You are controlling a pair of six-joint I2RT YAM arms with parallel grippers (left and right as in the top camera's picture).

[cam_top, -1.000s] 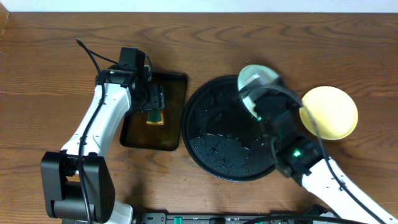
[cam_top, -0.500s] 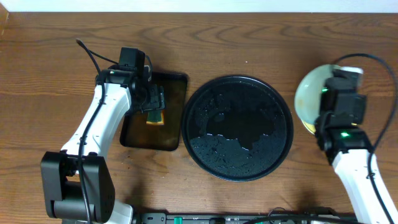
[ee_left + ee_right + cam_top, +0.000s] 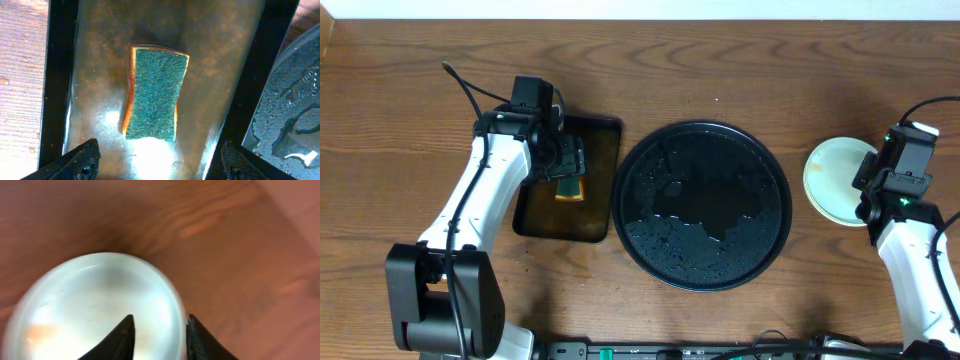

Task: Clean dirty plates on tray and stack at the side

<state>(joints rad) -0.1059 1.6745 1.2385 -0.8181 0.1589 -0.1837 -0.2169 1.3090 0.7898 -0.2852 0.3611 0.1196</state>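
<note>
The large round glossy black tray blocks the tabletop's middle, the small dark rectangular tray under the white left arm its left part, pale round plates the right edge. The far edge strip is free.

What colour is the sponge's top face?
Dark green scouring face on the sponge, over an orange body; clearest in the left wrist view.

The brown wood-grain table bore a dark rectangular tray, a glossy black round tray and, near its right edge, a pale round plate.
</note>
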